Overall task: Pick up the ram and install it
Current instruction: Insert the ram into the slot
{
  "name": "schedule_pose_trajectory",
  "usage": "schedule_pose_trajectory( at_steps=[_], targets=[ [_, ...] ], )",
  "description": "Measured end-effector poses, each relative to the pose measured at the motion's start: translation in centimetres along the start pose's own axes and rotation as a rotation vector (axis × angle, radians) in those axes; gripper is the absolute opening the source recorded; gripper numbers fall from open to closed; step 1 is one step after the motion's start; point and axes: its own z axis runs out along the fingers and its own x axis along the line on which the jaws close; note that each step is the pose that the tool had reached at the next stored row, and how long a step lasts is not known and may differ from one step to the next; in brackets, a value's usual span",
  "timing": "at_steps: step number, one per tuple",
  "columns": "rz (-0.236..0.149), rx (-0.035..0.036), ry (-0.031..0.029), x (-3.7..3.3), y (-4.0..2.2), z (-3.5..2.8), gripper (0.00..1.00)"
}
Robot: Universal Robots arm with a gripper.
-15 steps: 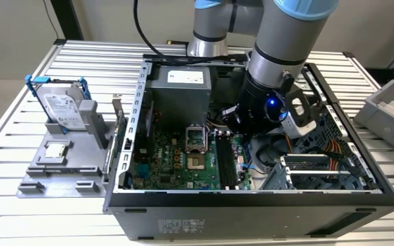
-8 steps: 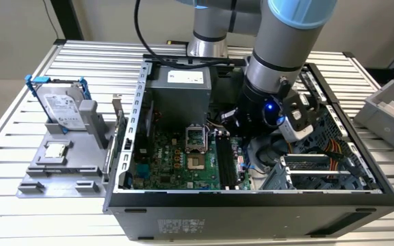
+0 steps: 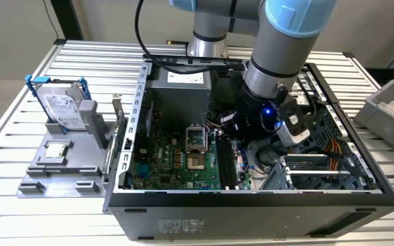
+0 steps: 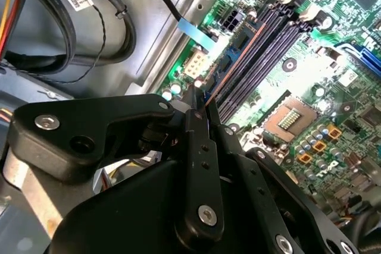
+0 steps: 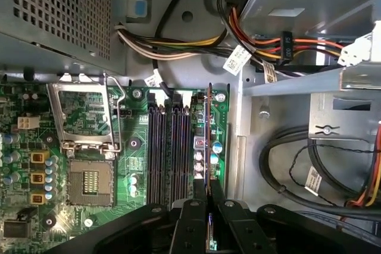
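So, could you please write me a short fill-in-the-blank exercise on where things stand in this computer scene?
1. The gripper is shut on the ____.
2. The ram stands on edge beside the motherboard's long black ____.
3. In the exterior view, the hard drive sits in a ____ bracket outside the case.
4. The CPU socket on the motherboard is ____.

Answers: ram; slots; blue; empty

I see exterior: high, angled down on open case (image 3: 252, 200) | both wrist views: close over motherboard (image 5: 137, 147), shared slots (image 4: 262, 57).
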Motion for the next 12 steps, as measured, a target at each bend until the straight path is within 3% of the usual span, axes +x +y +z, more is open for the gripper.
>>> schedule_pose_trajectory(
  at_steps=[12],
  targets=[
    [-0.01,0.0009,0.0008,0.15,-0.04,0.76,0.0]
  ],
)
